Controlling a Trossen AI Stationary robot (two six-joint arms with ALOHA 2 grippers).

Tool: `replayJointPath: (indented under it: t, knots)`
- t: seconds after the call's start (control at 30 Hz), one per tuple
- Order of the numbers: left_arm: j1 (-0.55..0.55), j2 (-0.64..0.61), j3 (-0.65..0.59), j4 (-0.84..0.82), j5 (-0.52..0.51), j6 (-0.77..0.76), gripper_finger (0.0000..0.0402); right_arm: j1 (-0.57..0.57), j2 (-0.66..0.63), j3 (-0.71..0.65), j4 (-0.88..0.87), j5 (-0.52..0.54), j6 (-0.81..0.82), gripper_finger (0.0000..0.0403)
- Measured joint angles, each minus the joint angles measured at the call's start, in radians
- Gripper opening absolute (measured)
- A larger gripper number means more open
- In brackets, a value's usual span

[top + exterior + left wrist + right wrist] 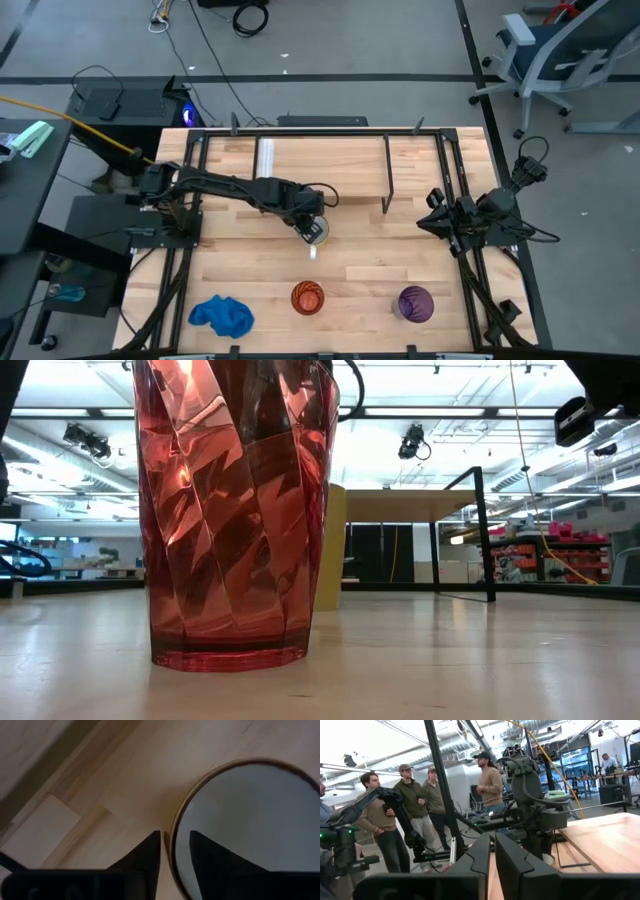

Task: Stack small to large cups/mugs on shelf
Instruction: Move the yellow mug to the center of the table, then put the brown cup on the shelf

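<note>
My left gripper (313, 228) reaches to the table's middle and is opening at the white mug (318, 233), seen from above in the left wrist view (250, 820). In the low view a tan piece (334, 550), likely the mug's side, shows behind the orange cup and reaches down to the tabletop. The orange swirl cup (307, 298) stands near the front edge and fills the low view (235, 510). The purple tumbler (415, 303) stands to its right. The shelf (330, 165) stands at the far side. My right gripper (432, 222) waits at the right, shut and empty (492, 842). My left gripper is letting go of the mug's rim (174, 827), on the side toward the arm. One finger (207, 852) is inside the mug and the other (150, 852) is outside. The fingers come from above, pointing down. The mug is upright, its mouth up.
A crumpled blue cloth (222, 316) lies at the front left. The shelf's black legs (490, 535) stand on the far half of the table. Several people stand beyond the table in the right wrist view (415, 815).
</note>
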Motion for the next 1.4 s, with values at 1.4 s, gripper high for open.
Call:
replayJointPath:
  t: [1.4]
  knots:
    - [-0.480, -0.108, 0.167, -0.317, -0.152, -0.255, 0.0146, 0.001, 0.018, 0.000, -0.033, -0.040, 0.104, 0.0034]
